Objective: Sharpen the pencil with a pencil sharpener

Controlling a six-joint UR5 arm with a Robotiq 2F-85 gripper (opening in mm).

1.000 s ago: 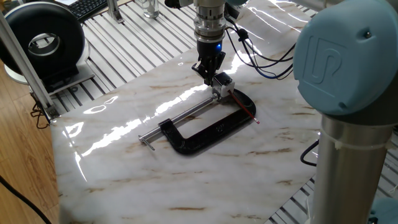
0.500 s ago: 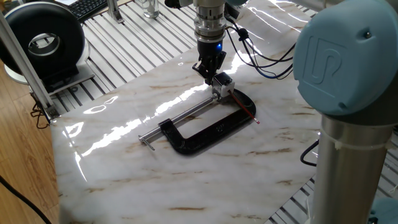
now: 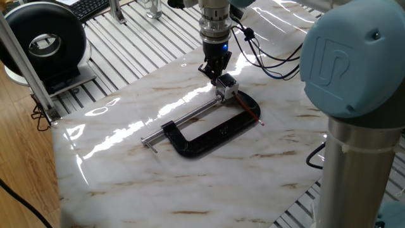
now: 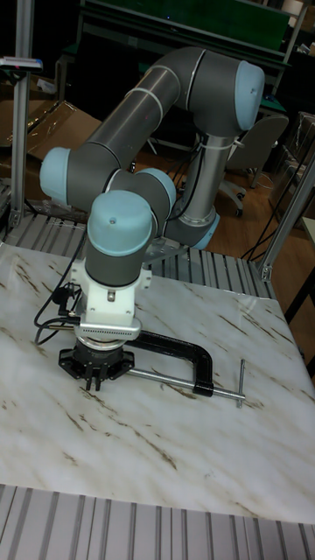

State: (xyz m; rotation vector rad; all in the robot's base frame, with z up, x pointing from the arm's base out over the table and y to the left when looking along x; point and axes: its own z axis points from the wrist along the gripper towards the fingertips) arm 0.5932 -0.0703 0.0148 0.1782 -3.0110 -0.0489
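Pencil (image 3: 249, 108) lies across the black clamp (image 3: 212, 135); tool (image 3: 214, 76) state unclear; no readable writing.

Gripper (image 3: 215, 71) just above sharpener (image 3: 226, 87), fingers close together. Sharpener held in black clamp (image 3: 212, 131) on marble table (image 3: 114, 164). Red pencil (image 3: 248, 109) in sharpener, across clamp.

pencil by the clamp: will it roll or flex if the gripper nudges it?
The pencil looks thin, short and straight, so probably stiff and light. It lies against the black clamp, which should block rolling that way; its end is in the sharpener, so it should not roll away. The gripper hovers near the pencil sharpener.
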